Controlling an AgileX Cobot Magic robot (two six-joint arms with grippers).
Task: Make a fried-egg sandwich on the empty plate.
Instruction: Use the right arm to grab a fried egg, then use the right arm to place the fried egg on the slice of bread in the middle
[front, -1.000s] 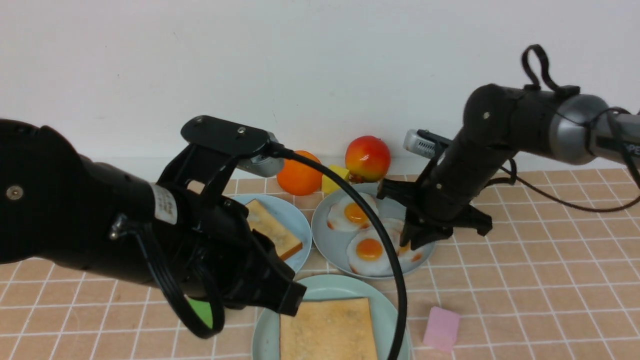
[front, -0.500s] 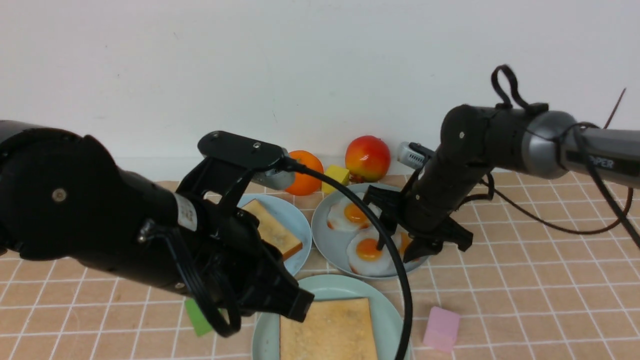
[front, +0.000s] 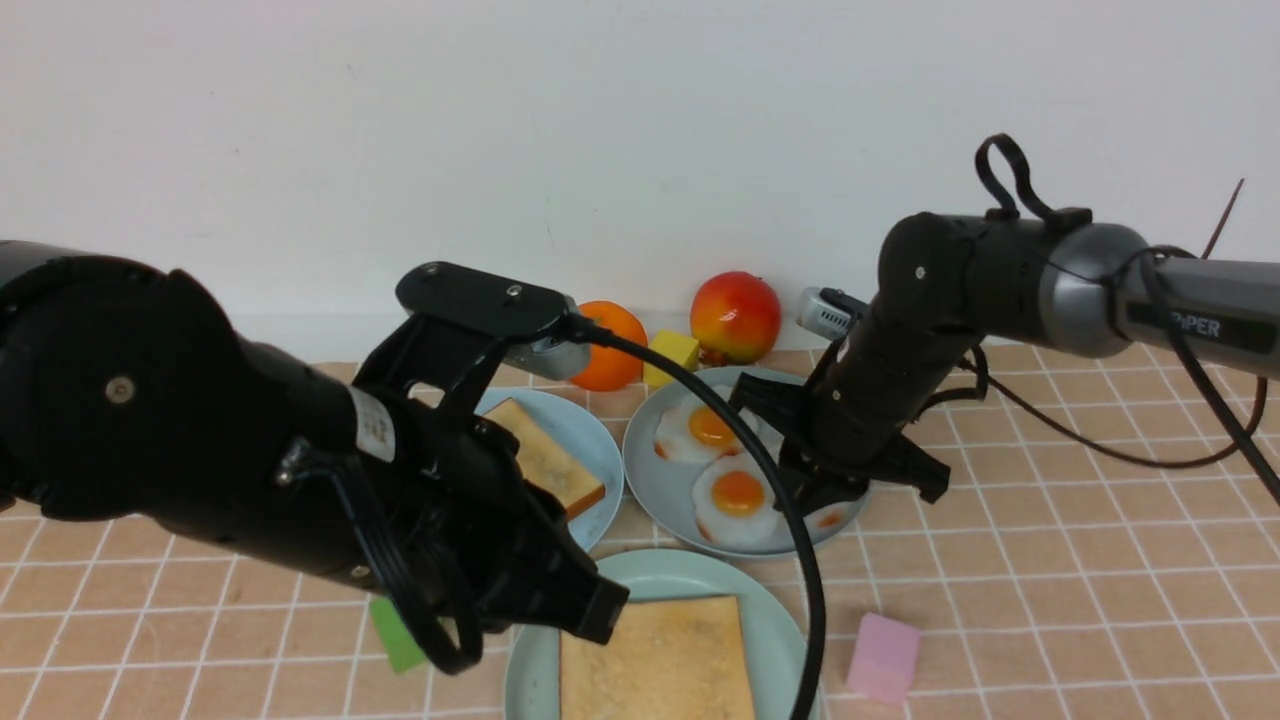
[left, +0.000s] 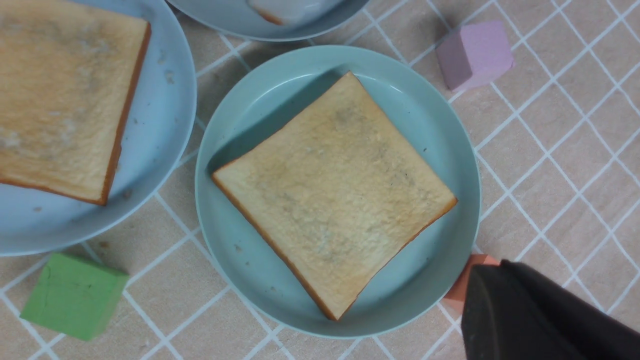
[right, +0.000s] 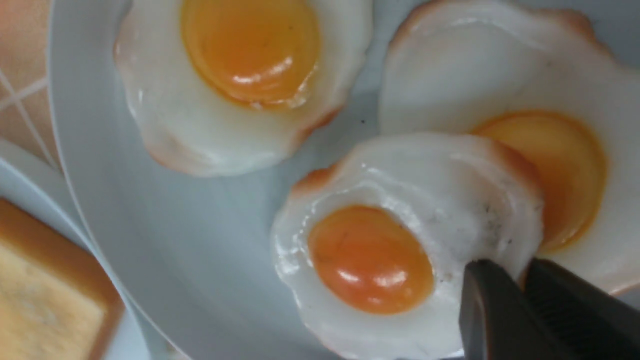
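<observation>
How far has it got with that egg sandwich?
Done: one toast slice lies on the mint-green plate. In hand: the right gripper pinches a fried egg by its edge on the grey-blue plate. To do: egg onto that toast, then the second toast from the sky-blue plate on top.

Three plates (front: 592, 432) (front: 652, 487) (front: 660, 568), three fried eggs (right: 250, 75) (right: 370, 260) (right: 475, 65), two toasts (front: 545, 465) (front: 655, 660), at least three blocks (front: 395, 635) (front: 883, 655) (front: 672, 352), two fruits (front: 612, 362) (front: 735, 315)

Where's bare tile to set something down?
Bare tile right of the pink block and egg plate, below the right arm. Crowded: centre, egg plate, toast plate and mint plate close together; orange, yellow block, apple behind, at the wall.
</observation>
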